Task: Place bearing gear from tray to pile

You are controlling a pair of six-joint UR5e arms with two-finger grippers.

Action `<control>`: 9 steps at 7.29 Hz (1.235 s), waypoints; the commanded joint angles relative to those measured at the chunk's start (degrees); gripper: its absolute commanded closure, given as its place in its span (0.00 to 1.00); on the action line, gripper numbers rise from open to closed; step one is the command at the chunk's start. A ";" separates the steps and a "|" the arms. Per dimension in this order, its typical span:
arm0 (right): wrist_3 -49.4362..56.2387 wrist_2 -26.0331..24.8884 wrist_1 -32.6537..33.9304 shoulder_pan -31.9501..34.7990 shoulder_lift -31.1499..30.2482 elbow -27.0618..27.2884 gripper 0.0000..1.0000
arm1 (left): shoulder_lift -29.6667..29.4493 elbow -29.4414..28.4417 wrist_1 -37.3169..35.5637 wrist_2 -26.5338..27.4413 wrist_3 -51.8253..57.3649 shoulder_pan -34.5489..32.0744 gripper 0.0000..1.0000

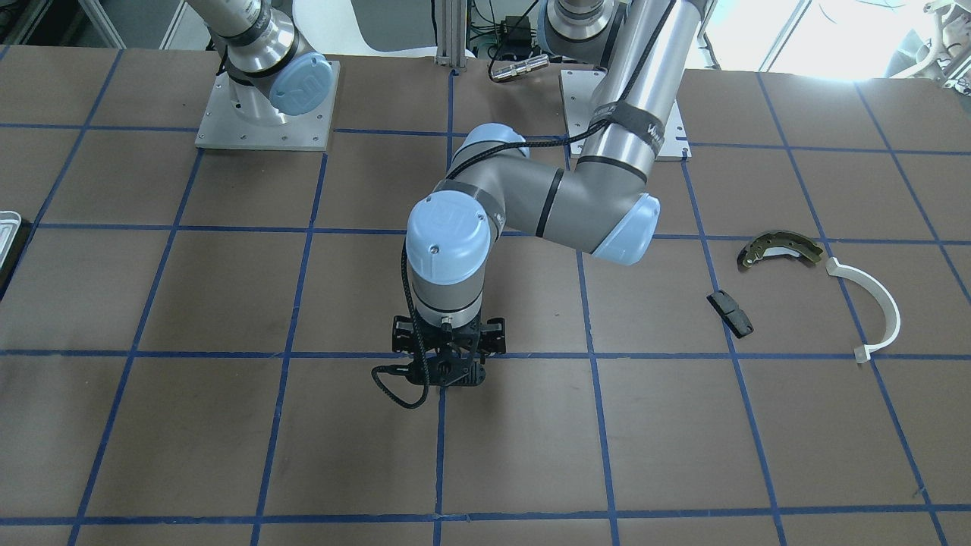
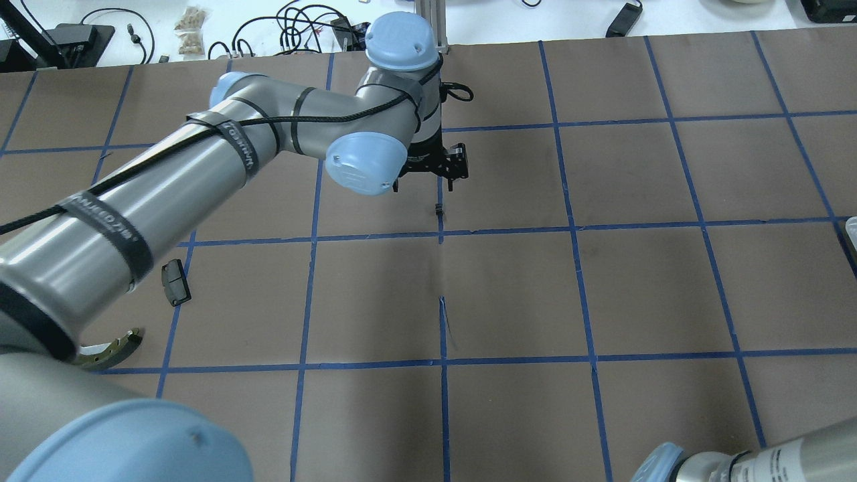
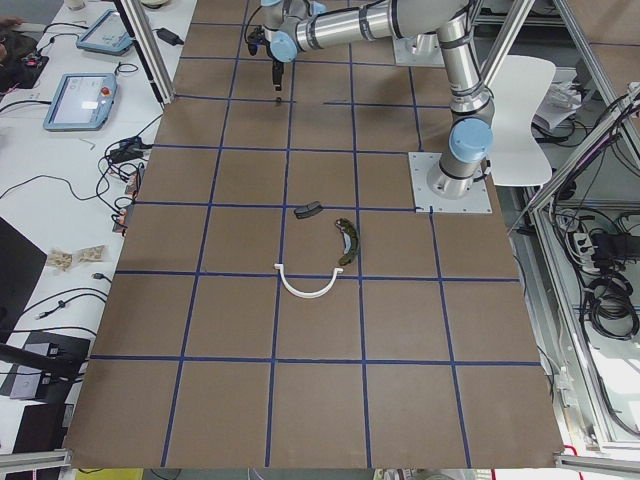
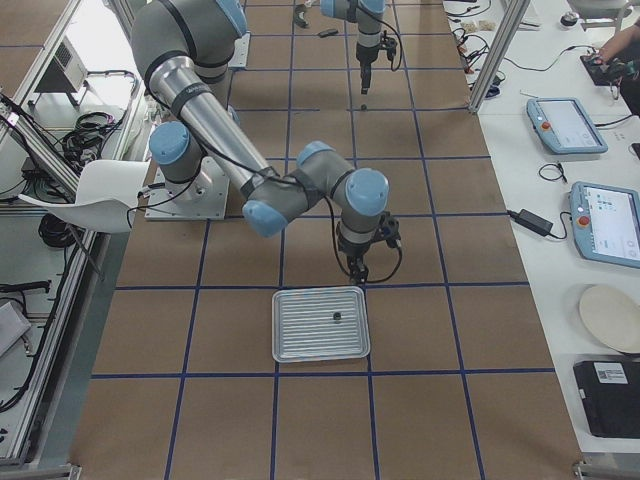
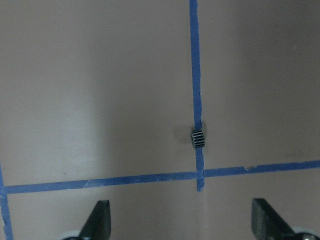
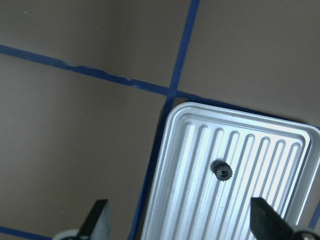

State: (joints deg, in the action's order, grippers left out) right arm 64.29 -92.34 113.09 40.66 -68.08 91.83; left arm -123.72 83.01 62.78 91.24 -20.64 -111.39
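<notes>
Right wrist: the right gripper (image 6: 182,220) is hovering spread, the gear (image 6: 222,171) lying just ahead on the tray (image 6: 260,145). Right side: tray sitting toward the desk's right edge. Left wrist: the left gripper (image 5: 182,220) is hanging spread mid-desk, farther

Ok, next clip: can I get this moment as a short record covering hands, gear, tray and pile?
left hand: open, empty, above a small ribbed part lying on a tape line on the table
right hand: open, empty, over the tray's edge
tray: holds one small dark gear
pile: brake shoe, white arc and black pad, none touching
task state: gear in tray not yet lifted
</notes>
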 commanded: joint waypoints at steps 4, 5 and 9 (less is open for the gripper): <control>6.98 0.31 11.18 -4.36 10.94 1.42 0.12 | -7.50 -1.28 -3.46 1.31 -7.72 -0.76 0.34; 8.12 0.23 13.54 -4.36 11.74 1.51 0.20 | -7.67 -1.71 -3.11 1.22 -8.71 -0.76 0.59; 8.48 0.23 13.65 -4.36 11.92 1.51 0.64 | -6.45 -0.67 -2.23 0.79 -8.72 -0.41 0.92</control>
State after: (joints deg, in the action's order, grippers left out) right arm 72.95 -92.18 126.69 36.30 -56.20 93.33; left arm -130.41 81.52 60.27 92.32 -29.31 -111.93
